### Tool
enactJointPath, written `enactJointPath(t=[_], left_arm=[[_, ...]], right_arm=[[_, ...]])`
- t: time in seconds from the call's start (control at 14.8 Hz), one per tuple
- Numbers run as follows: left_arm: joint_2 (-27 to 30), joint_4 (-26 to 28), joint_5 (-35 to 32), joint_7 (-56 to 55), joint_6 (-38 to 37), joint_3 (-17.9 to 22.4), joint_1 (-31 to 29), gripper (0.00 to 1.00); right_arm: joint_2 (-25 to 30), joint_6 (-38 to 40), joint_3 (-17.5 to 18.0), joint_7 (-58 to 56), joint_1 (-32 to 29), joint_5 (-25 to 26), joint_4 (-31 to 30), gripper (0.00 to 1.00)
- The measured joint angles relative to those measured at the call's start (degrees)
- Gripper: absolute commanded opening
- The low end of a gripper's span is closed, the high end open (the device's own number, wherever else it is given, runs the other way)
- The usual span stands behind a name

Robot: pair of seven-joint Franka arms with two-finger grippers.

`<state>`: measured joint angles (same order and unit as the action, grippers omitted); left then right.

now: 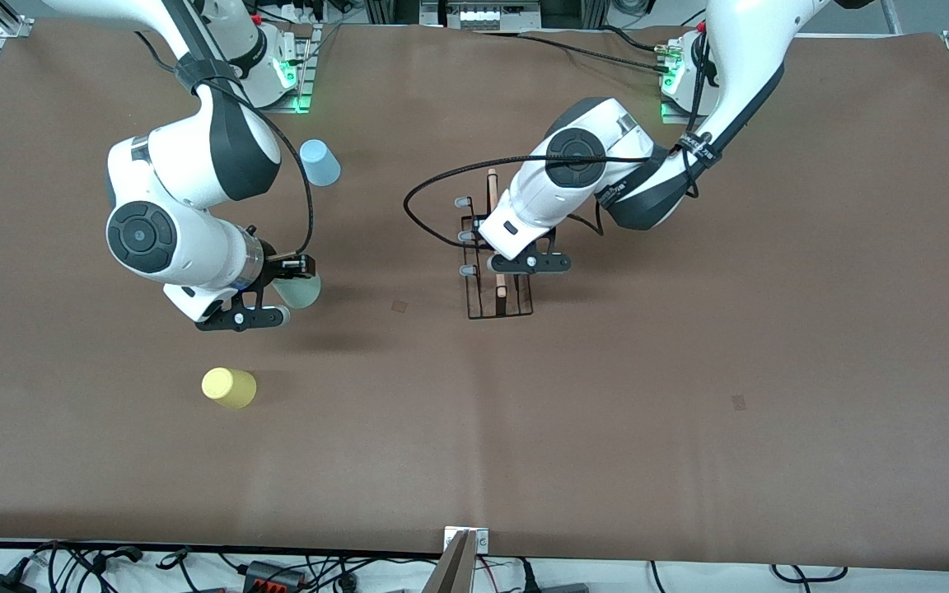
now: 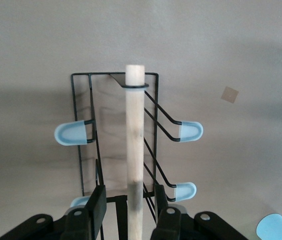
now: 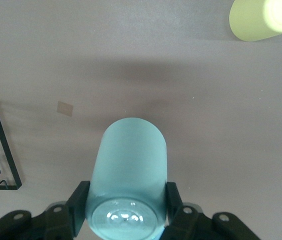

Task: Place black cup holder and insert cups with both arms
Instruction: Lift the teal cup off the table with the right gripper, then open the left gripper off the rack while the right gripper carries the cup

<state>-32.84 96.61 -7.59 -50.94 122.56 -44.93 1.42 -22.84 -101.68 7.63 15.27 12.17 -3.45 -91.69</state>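
Note:
The black cup holder (image 1: 516, 306) stands on the table near its middle, its wooden rod handle (image 2: 135, 130) on top. My left gripper (image 1: 501, 276) is over it, open, one finger on each side of the rod (image 2: 129, 197) without touching it. My right gripper (image 1: 287, 290) is shut on the pale green cup (image 1: 303, 290), held upright above the table (image 3: 126, 192). The light blue cup (image 1: 320, 162) stands farther from the camera, toward the right arm's end. The yellow cup (image 1: 229, 387) stands nearer the camera.
The holder's light-blue-tipped pegs (image 2: 71, 134) stick out on both sides of the rod. The blue cup's edge shows in the left wrist view (image 2: 278, 226). The right wrist view shows the yellow cup (image 3: 266, 17) and a corner of the holder (image 3: 6, 145).

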Motion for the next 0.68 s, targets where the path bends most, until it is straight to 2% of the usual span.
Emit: enactJointPath(t=[0.41,0.68], left_arm=[[0.51,-7.03,-0.16,0.36,-11.65,-0.01,-2.56,0.56],[3.24,-8.21,-0.3,6.35,-17.89,-0.27,-8.04,0.57]], right_arm=[[0.35,2.18,0.1,3.36,3.0,-0.01,0.88,0.29],[1.79,6.11,0.27,7.33,7.2,-0.22,1.36,0.29]])
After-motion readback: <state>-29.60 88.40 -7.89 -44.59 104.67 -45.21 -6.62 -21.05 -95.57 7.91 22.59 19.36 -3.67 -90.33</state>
